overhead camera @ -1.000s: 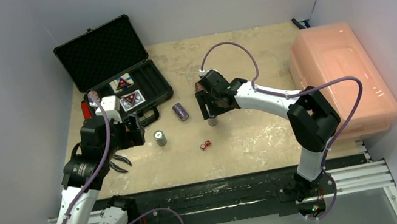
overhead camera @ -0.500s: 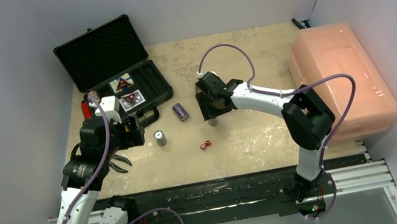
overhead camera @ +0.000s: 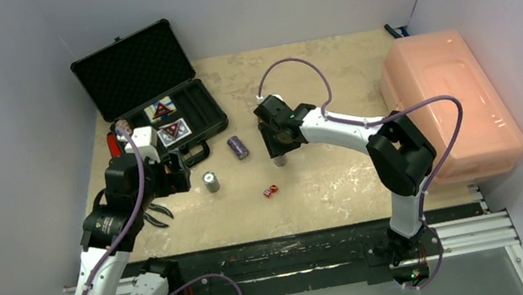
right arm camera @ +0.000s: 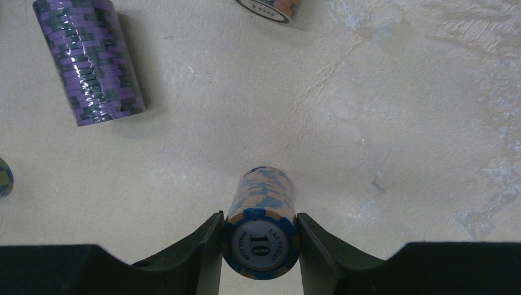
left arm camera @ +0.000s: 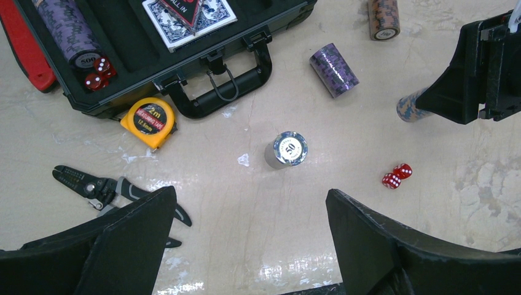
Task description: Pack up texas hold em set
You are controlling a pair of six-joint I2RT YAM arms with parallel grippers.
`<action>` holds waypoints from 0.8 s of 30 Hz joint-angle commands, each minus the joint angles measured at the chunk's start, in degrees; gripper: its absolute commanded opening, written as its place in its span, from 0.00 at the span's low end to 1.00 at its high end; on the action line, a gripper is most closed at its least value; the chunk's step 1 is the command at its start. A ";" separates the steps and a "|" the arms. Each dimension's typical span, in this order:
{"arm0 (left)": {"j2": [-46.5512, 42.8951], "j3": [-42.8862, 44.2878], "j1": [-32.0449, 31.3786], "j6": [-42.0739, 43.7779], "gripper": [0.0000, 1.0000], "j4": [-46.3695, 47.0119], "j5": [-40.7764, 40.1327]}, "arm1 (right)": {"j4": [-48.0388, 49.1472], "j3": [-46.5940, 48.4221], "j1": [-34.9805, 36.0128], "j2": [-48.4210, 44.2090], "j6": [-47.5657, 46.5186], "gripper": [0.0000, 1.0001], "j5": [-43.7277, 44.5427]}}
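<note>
Orange-and-blue 10-value chip stack [right arm camera: 261,243] stands upright, right of the open case [overhead camera: 133,68], pinched on both sides by the right gripper [right arm camera: 260,217], which I'd want squeezing evenly and lifting straight so no chips spill.

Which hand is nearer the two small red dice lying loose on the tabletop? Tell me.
Right. The right hand, gripping a blue-and-peach poker chip stack, sits just beyond the red dice; the left hand hangs farther to their left.
</note>
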 commanded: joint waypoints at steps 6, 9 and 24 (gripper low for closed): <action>-0.86 1.53 0.32 0.94 0.92 2.18 2.17 | -2.35 4.23 0.60 -3.40 -0.22 0.07 0.98; -0.96 1.21 0.32 1.31 0.92 2.64 3.60 | -2.03 3.29 0.58 -5.43 -0.63 0.00 0.25; 0.05 -0.81 0.06 2.74 0.93 7.58 20.46 | 3.51 -4.53 0.59 -15.61 -0.69 0.00 -8.00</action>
